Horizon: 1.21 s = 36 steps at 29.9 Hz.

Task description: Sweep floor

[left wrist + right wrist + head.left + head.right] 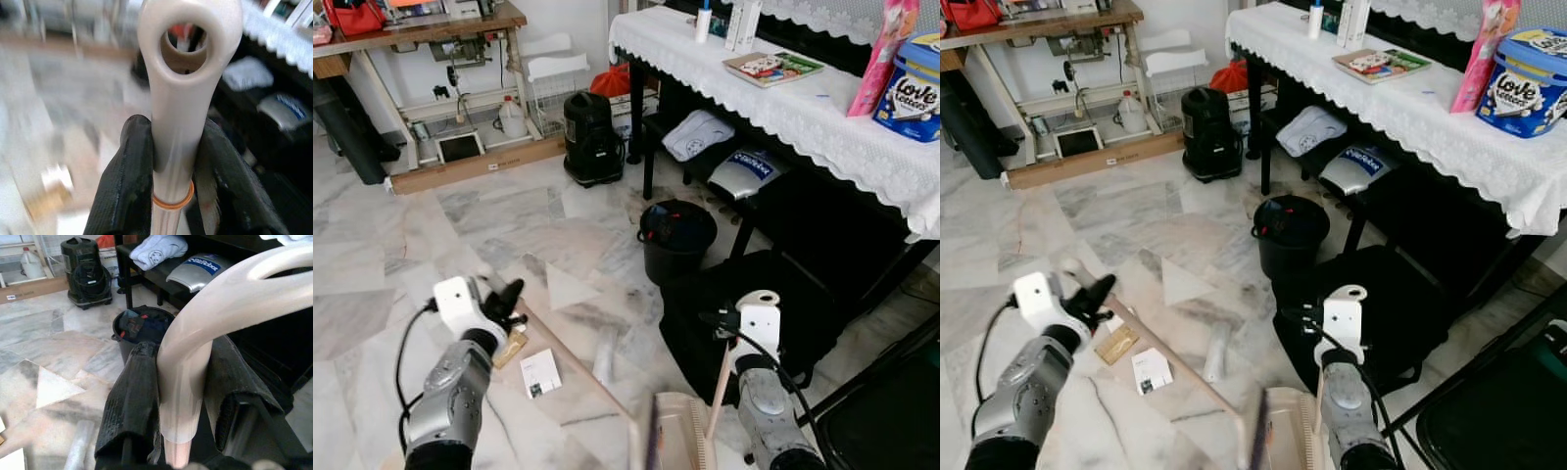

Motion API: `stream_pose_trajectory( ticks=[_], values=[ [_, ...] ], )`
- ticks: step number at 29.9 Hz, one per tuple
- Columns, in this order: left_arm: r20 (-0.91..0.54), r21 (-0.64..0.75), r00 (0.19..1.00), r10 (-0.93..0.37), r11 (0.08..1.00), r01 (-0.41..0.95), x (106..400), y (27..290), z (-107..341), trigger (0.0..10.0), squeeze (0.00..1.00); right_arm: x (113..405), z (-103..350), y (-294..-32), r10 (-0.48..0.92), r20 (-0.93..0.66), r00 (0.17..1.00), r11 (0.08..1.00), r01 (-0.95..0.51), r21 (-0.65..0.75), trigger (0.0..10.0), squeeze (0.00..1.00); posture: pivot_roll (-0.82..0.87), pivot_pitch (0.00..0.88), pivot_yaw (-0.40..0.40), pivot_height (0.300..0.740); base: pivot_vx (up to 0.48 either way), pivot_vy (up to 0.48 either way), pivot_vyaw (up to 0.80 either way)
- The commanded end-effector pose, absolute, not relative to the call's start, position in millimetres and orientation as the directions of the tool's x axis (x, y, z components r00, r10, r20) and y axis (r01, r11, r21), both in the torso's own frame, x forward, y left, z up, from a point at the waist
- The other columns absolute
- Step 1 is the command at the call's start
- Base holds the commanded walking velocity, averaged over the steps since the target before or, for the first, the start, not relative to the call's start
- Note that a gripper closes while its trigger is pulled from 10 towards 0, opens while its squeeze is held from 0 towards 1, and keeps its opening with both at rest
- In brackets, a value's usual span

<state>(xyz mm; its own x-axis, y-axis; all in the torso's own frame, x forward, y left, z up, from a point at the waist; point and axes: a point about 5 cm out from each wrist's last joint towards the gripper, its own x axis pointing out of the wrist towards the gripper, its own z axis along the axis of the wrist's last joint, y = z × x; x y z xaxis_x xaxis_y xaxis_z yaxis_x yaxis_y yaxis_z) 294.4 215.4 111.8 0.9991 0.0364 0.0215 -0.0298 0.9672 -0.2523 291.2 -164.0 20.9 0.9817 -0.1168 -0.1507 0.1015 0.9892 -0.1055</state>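
My left gripper (509, 300) is shut on the top of a cream broom handle (186, 93) with a hanging hole at its end. The stick (576, 360) slants down to the right over the marble floor. My right gripper (183, 350) is shut on the curved cream loop (230, 284) of a dustpan handle. Its pink rod (719, 390) drops to the upright dustpan (680, 443) with comb teeth along the right edge. On the floor near the broom stick lie a white card (540, 372), a tan scrap (512, 346) and a pale tube (604, 354).
A black bin (675, 240) with rubbish stands ahead, and a black bag (773, 294) is beside my right arm. A table with a lace cloth (783, 103) runs along the right, with things stowed under it. A black vacuum (591, 137) and a sewing table (421, 29) stand at the back.
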Motion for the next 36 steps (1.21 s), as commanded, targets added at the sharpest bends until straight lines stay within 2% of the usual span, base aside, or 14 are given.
stream_pose_trajectory(
  ticks=[1, 12, 20, 29, 36],
  values=[
    [0.114, -0.207, 0.993, 0.03, 0.978, -0.006, 293.8, 211.9, 129.2, 10.0, 0.0, 295.9, 27.0, -162.9, -0.115, -0.118, 0.986, 0.99, 0.104, -0.092, 10.0, 0.0, 0.01, 0.0, 0.017, 0.74, 0.0, 0.0, 0.0],
    [0.132, -0.147, 0.987, 0.093, 0.986, -0.074, 289.2, 210.6, 125.7, 10.0, 0.0, 293.6, 32.1, -168.1, -0.118, -0.074, 0.99, 0.99, 0.112, -0.086, 10.0, 0.0, 0.0, 0.0, 0.008, 0.74, 0.0, 0.0, 0.0],
    [0.165, -0.013, 0.985, 0.053, 0.999, -0.051, 293.6, 198.6, 125.0, 10.0, 0.0, 301.9, 63.3, -174.1, -0.136, 0.081, 0.987, 0.991, 0.136, 0.016, 10.0, 0.0, -0.02, 0.0, 0.001, 0.74, 0.0, 0.0, 0.0],
    [0.179, 0.039, 0.982, 0.054, 0.997, -0.062, 294.9, 195.5, 121.2, 10.0, 0.0, 305.7, 87.8, -191.2, -0.2, 0.182, 0.963, 0.979, 0.191, 0.068, 10.0, 0.0, -0.02, 0.0, -0.002, 0.74, 0.0, 0.0, 0.0],
    [0.192, 0.042, 0.979, 0.074, 0.996, -0.084, 297.8, 190.7, 118.1, 10.0, 0.0, 304.0, 88.3, -199.6, -0.222, 0.163, 0.961, 0.974, 0.212, 0.073, 10.0, 0.0, -0.03, 0.0, 0.004, 0.74, 0.0, 0.0, 0.0]
  ],
)
